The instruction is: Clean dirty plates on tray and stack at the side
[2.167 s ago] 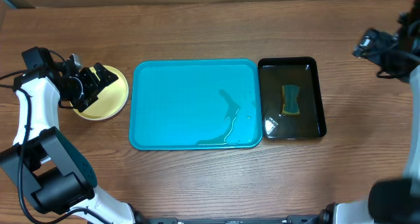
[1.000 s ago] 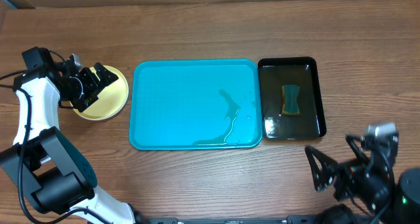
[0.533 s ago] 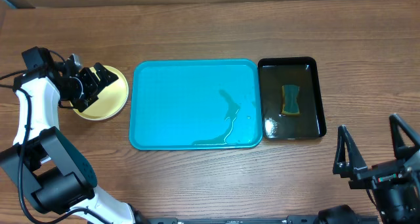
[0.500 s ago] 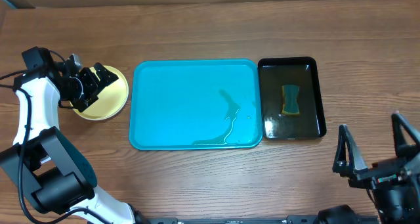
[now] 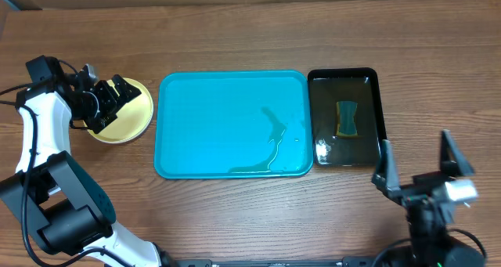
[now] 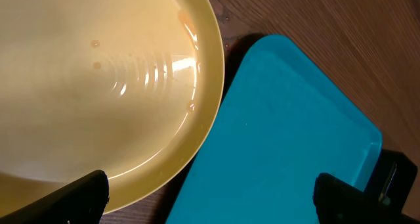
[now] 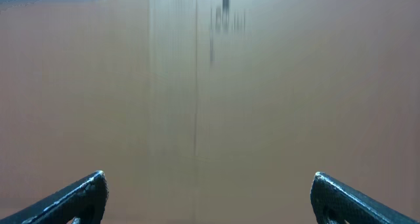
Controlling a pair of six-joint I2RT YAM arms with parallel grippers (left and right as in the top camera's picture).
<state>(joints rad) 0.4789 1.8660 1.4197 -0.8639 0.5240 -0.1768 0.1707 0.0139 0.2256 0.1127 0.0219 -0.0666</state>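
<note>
A pale yellow-green plate (image 5: 135, 114) lies on the table left of the turquoise tray (image 5: 232, 124). No white plate shows; I cannot tell if any lie under the yellow one. The tray holds no plates, only a streak of water. My left gripper (image 5: 112, 99) is open and empty, just above the plate's left part. In the left wrist view the plate (image 6: 98, 73) fills the upper left, the tray (image 6: 289, 138) lies to its right, and the open gripper (image 6: 210, 201) spans both. My right gripper (image 5: 416, 173) is open and empty at the front right; its wrist view (image 7: 210, 198) shows only blurred brown.
A narrow black tray of water (image 5: 380, 114) stands right of the turquoise tray, with a yellow-green sponge (image 5: 347, 119) in it. Its corner shows in the left wrist view (image 6: 394, 178). Bare wooden table lies behind and in front of the trays.
My right arm has swung from the far right edge down to the front right, then shifted a little left with its fingers wide open. The left arm and the plate have not moved.
</note>
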